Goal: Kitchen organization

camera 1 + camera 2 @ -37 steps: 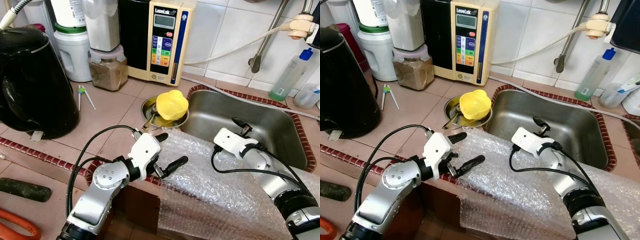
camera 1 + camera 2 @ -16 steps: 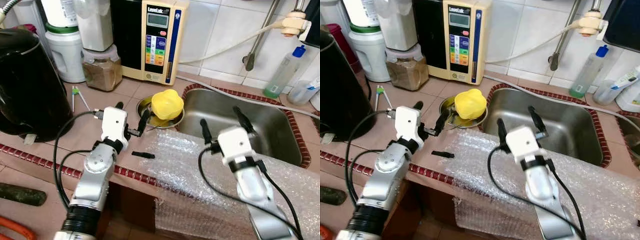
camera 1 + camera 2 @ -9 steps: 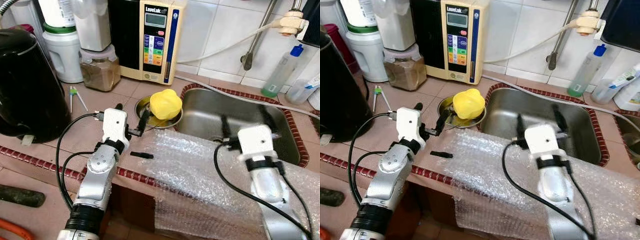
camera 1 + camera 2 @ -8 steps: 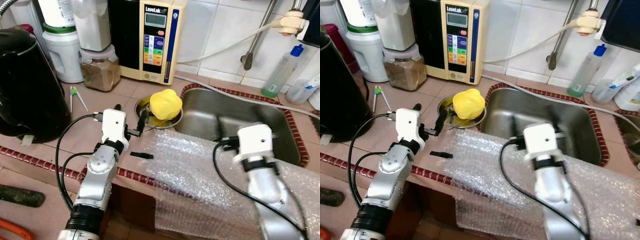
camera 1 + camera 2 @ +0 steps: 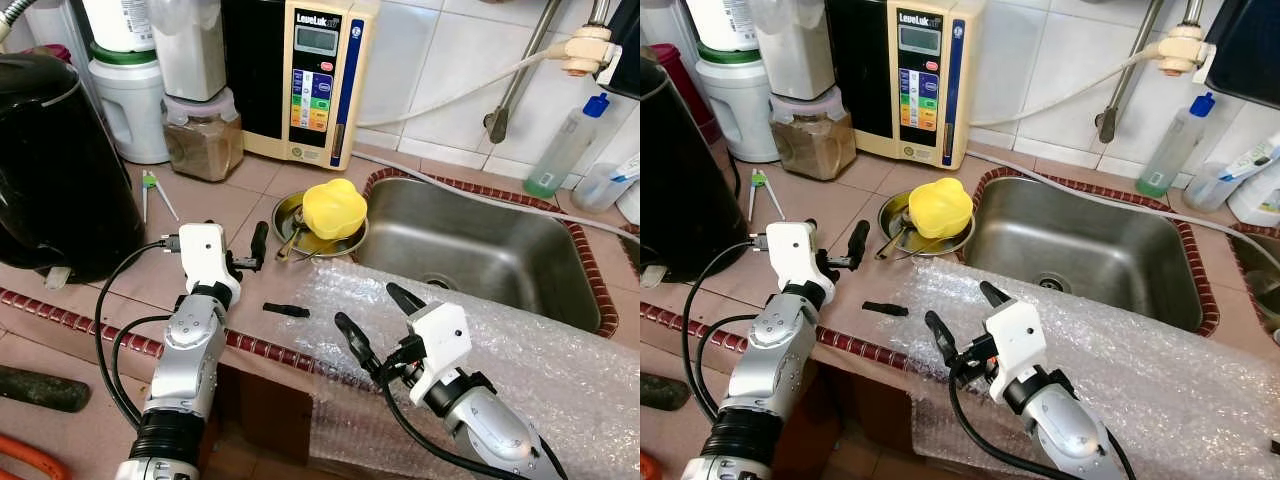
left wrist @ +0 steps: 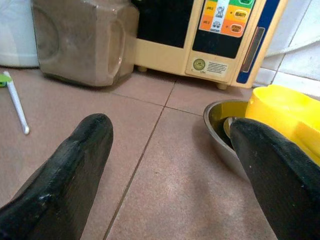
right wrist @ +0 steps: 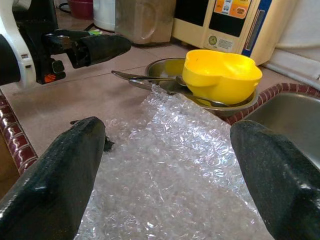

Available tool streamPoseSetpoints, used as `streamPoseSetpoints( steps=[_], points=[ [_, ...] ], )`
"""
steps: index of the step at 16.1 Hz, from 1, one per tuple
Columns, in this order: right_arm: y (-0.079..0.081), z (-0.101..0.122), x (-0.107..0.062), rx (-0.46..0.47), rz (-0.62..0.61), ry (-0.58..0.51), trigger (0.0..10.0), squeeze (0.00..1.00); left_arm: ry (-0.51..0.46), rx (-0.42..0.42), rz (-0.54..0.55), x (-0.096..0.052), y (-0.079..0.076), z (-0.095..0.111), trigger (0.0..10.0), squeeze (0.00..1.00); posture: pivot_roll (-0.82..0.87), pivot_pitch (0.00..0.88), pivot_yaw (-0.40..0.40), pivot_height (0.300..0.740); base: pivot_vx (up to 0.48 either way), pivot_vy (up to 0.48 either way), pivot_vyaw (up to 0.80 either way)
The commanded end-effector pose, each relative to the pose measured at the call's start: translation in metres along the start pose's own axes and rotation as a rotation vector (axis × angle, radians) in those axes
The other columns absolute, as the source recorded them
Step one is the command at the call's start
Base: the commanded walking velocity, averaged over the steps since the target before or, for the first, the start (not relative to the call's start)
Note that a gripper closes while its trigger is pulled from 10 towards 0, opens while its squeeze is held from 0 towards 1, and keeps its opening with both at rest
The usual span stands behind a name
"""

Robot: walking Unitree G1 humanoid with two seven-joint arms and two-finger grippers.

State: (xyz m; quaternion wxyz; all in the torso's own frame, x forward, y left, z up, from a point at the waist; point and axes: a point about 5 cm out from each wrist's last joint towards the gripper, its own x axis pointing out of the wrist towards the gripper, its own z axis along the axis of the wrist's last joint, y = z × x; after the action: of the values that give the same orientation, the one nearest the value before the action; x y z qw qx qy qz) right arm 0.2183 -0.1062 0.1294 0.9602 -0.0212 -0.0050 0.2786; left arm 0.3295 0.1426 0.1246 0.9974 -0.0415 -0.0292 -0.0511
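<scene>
The right gripper [image 5: 380, 325] hovers with its fingers spread wide and empty over the sheet of bubble wrap [image 5: 500, 350], which drapes over the front edge of the tiled worktop [image 5: 210, 205] and the near rim of the steel sink [image 5: 480, 250]. The left gripper [image 5: 235, 245] is likewise parted and holding nothing, low over the tiles, pointed past the yellow bowl [image 5: 338, 208] on its right. That bowl, apparently thin plastic, sits in a shallow metal dish [image 5: 292, 212] alongside cutlery; it should be light and fairly stiff but smooth, so pinching its rim looks the safest hold. The bubble wrap is soft, nearly weightless and slippery, and would likely bunch or slide, so a pinch on its free edge near the bowl seems best. A small black piece [image 5: 286, 310] lies on the tiles at the wrap's 9 o'clock edge. Beyond the dish, at 12 o'clock, stands a cream water unit [image 5: 320, 80] whose label seems to read "LeveLuk"; its coloured buttons carry text too small to make out. A jar of brown powder [image 5: 203, 135] stands beside it.
</scene>
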Motion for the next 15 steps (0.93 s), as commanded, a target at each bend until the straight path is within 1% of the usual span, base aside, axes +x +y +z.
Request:
streamPoseSetpoints(
  steps=[1, 2, 3, 6, 8, 9, 10, 12, 15],
  points=[
    [-0.003, 0.005, -0.002, 0.009, 0.005, -0.006, 10.0, 0.0, 0.037, -0.04, 0.0, -0.002, -0.003, -0.007, 10.0, 0.0, 0.12, 0.0, -0.085, 0.74, 0.0, 0.0, 0.0],
    [-0.004, 0.004, -0.003, 0.016, 0.012, 0.004, 10.0, 0.0, 0.061, -0.07, -0.001, -0.003, -0.005, -0.012, 10.0, 0.0, 0.12, 0.0, -0.087, 0.74, 0.0, 0.0, 0.0],
    [-0.004, 0.004, -0.003, 0.016, 0.014, 0.005, 10.0, 0.0, 0.069, -0.077, -0.001, -0.004, -0.006, -0.013, 10.0, 0.0, 0.12, 0.0, -0.087, 0.74, 0.0, 0.0, 0.0],
    [-0.005, 0.005, -0.003, 0.014, 0.024, 0.017, 10.0, 0.0, 0.098, -0.16, -0.001, -0.004, -0.009, -0.017, 10.0, 0.0, 0.12, 0.0, -0.087, 0.74, 0.0, 0.0, 0.0],
    [-0.004, 0.004, -0.003, 0.014, 0.026, 0.022, 10.0, 0.0, 0.067, -0.22, -0.038, -0.003, -0.015, -0.009, 10.0, 0.0, 0.12, 0.0, -0.086, 0.74, 0.0, 0.0, 0.0],
    [-0.004, 0.003, -0.003, 0.011, 0.025, 0.024, 10.0, 0.0, 0.039, -0.27, -0.044, -0.003, -0.015, -0.004, 10.0, 0.0, 0.12, 0.0, -0.086, 0.74, 0.0, 0.0, 0.0],
    [-0.004, 0.003, -0.003, 0.01, 0.024, 0.026, 10.0, 0.0, 0.034, -0.283, -0.058, -0.004, -0.015, -0.003, 10.0, 0.0, 0.12, 0.0, -0.087, 0.74, 0.0, 0.0, 0.0],
    [-0.004, 0.003, -0.002, 0.01, 0.026, 0.029, 10.0, 0.0, 0.026, -0.344, -0.125, -0.01, -0.019, 0.0, 10.0, 0.0, 0.12, 0.0, -0.091, 0.74, 0.0, 0.0, 0.0],
    [-0.005, 0.001, -0.002, 0.003, 0.037, 0.036, 10.0, 0.0, 0.028, -0.383, -0.215, -0.019, -0.025, 0.001, 10.0, 0.0, 0.13, 0.0, -0.102, 0.74, 0.0, 0.0, 0.0]
  ],
)
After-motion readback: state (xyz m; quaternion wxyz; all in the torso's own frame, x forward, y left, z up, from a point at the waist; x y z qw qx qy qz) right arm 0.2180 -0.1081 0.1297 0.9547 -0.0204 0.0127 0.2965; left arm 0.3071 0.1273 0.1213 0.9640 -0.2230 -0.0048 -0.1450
